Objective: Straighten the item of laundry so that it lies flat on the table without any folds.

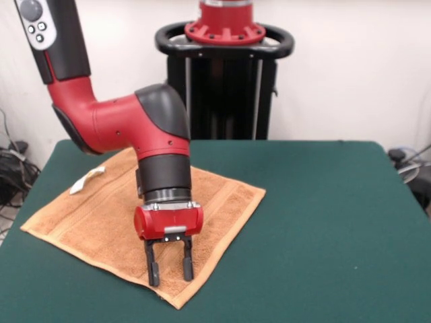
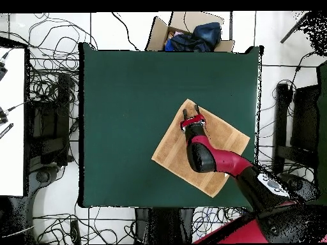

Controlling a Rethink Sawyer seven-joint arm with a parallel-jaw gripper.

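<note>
My gripper is open, fingers spread and pointing down, nothing held. The tips appear to touch the towel, though contact is uncertain. The towel lies spread flat near one side edge of the table.

Arm: glossy red shells joined by black rounded elbow covers, small dark screw holes dotting the red.
Wrist: black cylinder ending in a silver ring.
Gripper: red rounded housing with a grey plate, two black fingers below it.
Control pad: grey panel with round buttons, above the arm's red elbow.
Pedestal: black column, black hoop handle, red bolted collar.
</note>
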